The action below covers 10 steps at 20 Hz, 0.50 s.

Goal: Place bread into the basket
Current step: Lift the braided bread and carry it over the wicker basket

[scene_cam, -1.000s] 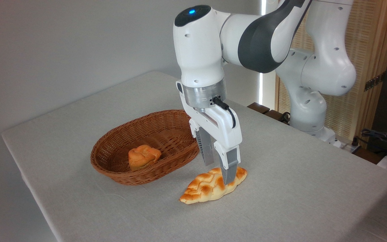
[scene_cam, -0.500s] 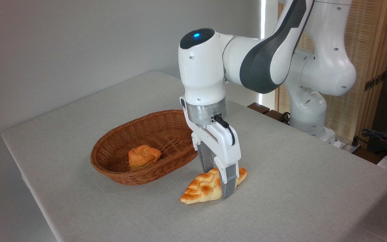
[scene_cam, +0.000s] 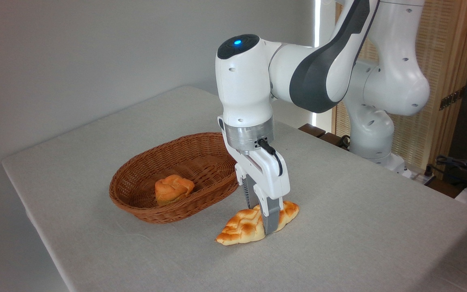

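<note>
Bread (scene_cam: 243, 229): lies flat on desk (scene_cam: 339, 227), near front edge, just right of basket, outside it. Tool (scene_cam: 266, 221): lowered vertically over loaf's right half, 2 fingers (scene_cam: 271, 219) straddling it, closing in on its sides, not yet clamped on bread. Basket (scene_cam: 136, 202): oval brown wicker, behind-left of loaf, not touching it. Small orange bun (scene_cam: 172, 188): inside basket, near front wall. Arm (scene_cam: 322, 61): white, reaches in from rear right.

Only the basket's (scene_cam: 136, 202) low near wall stands between claw (scene_cam: 264, 217) and its bun-free right half.
</note>
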Tool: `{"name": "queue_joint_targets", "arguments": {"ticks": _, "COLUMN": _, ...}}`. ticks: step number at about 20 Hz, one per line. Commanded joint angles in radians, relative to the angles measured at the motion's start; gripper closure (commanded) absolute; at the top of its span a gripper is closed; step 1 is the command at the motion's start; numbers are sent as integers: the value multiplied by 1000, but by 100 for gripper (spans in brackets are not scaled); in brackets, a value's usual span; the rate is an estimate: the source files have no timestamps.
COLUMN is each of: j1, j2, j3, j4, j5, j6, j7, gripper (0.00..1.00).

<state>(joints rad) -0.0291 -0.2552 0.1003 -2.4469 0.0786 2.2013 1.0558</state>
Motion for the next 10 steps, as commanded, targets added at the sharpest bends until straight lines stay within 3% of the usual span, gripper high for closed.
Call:
{"name": "queue_joint_targets", "arguments": {"ticks": 1, "j1": -11, "j2": -19, "j3": 30, "j4": 0, "j5": 15, "j6": 3, "j7": 32, "gripper": 66}}
{"name": "queue_joint_targets", "arguments": {"ticks": 3, "j1": -11, "j2": -38, "j3": 70, "j4": 44, "j5": 15, "j6": -35, "j7": 43, "gripper": 63}}
{"name": "queue_joint_targets", "arguments": {"ticks": 7, "j1": -11, "j2": -35, "j3": 79, "j4": 218, "j5": -3, "j6": -294, "j7": 32, "gripper": 63}}
{"name": "queue_joint_targets", "arguments": {"ticks": 8, "j1": -11, "j2": -38, "j3": 75, "j4": 247, "j5": -20, "j6": -345, "j7": 27, "gripper": 63}}
{"name": "queue_joint_targets", "arguments": {"ticks": 10, "j1": -12, "j2": -38, "j3": 67, "j4": 305, "j5": -104, "j6": -435, "j7": 6, "gripper": 57}}
